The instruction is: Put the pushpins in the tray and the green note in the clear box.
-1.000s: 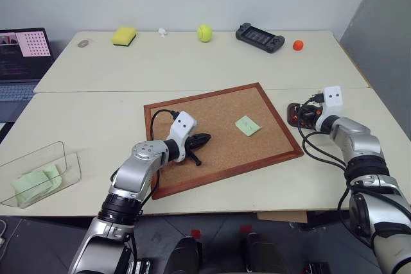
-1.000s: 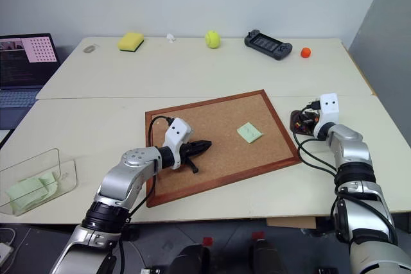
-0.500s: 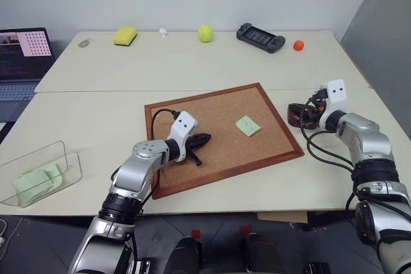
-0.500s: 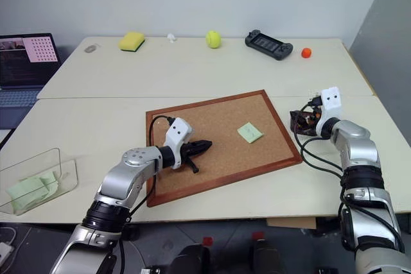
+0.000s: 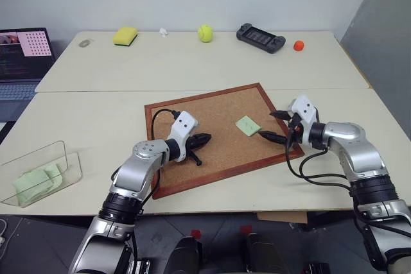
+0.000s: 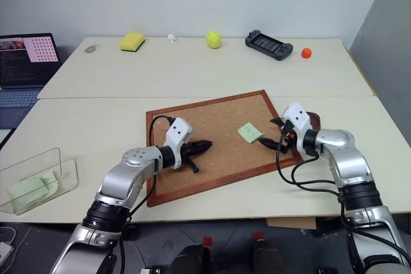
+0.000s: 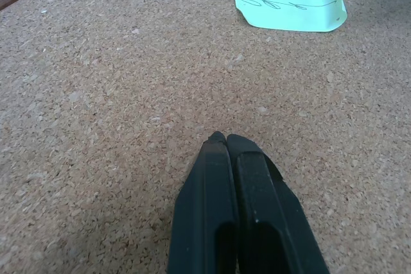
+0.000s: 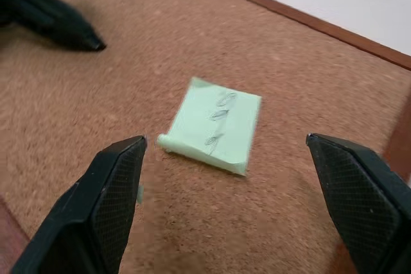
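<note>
A pale green note [image 5: 248, 126] lies flat on the corkboard [image 5: 192, 178], a grainy brown cork sheet in a reddish wood frame resting on the smooth cream worktop [image 5: 96, 113]; the note is thin square paper with one edge curled up and a faint pen scribble across it, sitting toward the board's right side; the right hand [image 5: 273, 126] points at it from the board's right edge, its two black, finely textured fingers [image 8: 112, 190] spread wide on either side of the note and gripping nothing; the left hand [image 5: 200, 140] rests over the middle of the cork, its slim black fingers [image 7: 218, 178] pressed together with nothing between them, well apart from the note; the clear box [image 5: 64, 165], a transparent plastic container with low walls and rounded corners, stands at the near left corner of the worktop and has pale green paper slips [image 5: 35, 181] lying inside it; along the far edge sit a yellow sponge [image 5: 124, 35], a fuzzy yellow-green tennis ball [image 5: 205, 33], a dark handheld game controller [image 5: 259, 36] and a small round red object [image 5: 298, 45]; an open laptop [image 5: 22, 56] stands at the far left
</note>
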You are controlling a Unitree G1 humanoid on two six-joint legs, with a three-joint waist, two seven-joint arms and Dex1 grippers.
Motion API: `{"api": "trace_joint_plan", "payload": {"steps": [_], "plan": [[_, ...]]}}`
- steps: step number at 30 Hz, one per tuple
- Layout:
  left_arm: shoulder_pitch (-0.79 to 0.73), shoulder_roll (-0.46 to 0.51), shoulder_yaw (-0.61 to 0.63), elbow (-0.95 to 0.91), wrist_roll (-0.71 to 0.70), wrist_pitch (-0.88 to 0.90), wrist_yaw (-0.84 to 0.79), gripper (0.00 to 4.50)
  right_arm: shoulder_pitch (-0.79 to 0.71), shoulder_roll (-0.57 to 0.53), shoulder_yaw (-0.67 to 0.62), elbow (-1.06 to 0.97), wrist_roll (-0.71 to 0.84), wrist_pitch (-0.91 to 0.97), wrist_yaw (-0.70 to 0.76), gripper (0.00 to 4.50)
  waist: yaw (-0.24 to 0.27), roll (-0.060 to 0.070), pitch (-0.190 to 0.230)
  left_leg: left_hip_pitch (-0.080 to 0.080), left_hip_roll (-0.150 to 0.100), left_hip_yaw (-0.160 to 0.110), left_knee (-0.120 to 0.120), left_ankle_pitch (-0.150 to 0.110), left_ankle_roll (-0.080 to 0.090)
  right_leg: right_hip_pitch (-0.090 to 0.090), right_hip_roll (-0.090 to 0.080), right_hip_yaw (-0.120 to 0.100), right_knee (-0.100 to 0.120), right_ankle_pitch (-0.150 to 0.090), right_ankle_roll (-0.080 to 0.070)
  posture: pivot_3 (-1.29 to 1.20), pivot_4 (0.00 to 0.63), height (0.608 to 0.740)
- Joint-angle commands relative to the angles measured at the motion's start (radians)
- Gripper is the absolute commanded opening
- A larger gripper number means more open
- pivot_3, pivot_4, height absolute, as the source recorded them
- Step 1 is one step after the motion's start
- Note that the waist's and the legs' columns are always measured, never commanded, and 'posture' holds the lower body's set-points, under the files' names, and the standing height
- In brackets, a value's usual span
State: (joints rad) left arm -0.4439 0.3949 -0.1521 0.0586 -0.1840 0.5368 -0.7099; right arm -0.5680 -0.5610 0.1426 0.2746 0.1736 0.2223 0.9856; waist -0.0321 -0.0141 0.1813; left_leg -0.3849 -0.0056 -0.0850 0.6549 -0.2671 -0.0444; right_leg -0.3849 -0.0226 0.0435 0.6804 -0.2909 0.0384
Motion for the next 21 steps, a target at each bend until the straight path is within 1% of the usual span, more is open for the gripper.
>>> {"api": "trace_joint_plan", "payload": {"steps": [1, 4, 8, 9, 10, 21], "plan": [[0.013, 0.0, -0.028, 0.003, 0.012, 0.019, -0.006, 0.0, -0.052, 0.021, 0.032, 0.081, -0.049, -0.109, 0.028, 4.21, 0.0, 0.0, 0.0, 0.0, 0.0, 0.0, 0.0, 0.0, 0.0, 0.0, 0.0, 0.0, 0.0, 0.0, 0.0, 0.0, 0.15, 0.74], [0.022, 0.005, -0.024, -0.008, 0.012, 0.024, -0.004, 0.0, -0.067, 0.029, 0.048, 0.129, -0.07, -0.158, 0.04, 4.21, 0.0, 0.0, 0.0, 0.0, 0.0, 0.0, 0.0, 0.0, 0.0, 0.0, 0.0, 0.0, 0.0, 0.0, 0.0, 0.0, 0.15, 0.74], [0.035, 0.006, -0.02, -0.023, 0.011, 0.031, 0.001, 0.0, -0.092, 0.051, 0.04, 0.19, -0.074, -0.175, 0.036, 4.21, 0.0, 0.0, 0.0, 0.0, 0.0, 0.0, 0.0, 0.0, 0.0, 0.0, 0.0, 0.0, 0.0, 0.0, 0.0, 0.0, 0.15, 0.74], [0.036, 0.006, -0.02, -0.025, 0.011, 0.032, 0.002, 0.0, -0.096, 0.054, 0.038, 0.198, -0.072, -0.178, 0.037, 3.85, 0.0, 0.0, 0.0, 0.0, 0.0, 0.0, 0.0, 0.0, 0.0, 0.0, 0.0, 0.0, 0.0, 0.0, 0.0, 0.0, 0.15, 0.74], [0.037, 0.005, -0.02, -0.025, 0.011, 0.032, 0.003, 0.0, -0.099, 0.056, 0.036, 0.205, -0.072, -0.18, 0.037, 3.85, 0.0, 0.0, 0.0, 0.0, 0.0, 0.0, 0.0, 0.0, 0.0, 0.0, 0.0, 0.0, 0.0, 0.0, 0.0, 0.0, 0.15, 0.74], [0.024, -0.006, -0.019, -0.024, 0.007, 0.04, 0.009, 0.0, -0.14, 0.085, 0.03, 0.28, -0.097, -0.232, 0.003, 1.64, 0.0, 0.0, 0.0, 0.0, 0.0, -0.001, 0.0, 0.0, 0.0, 0.0, 0.0, 0.0, 0.0, 0.0, 0.0, 0.0, 0.15, 0.74]]}}
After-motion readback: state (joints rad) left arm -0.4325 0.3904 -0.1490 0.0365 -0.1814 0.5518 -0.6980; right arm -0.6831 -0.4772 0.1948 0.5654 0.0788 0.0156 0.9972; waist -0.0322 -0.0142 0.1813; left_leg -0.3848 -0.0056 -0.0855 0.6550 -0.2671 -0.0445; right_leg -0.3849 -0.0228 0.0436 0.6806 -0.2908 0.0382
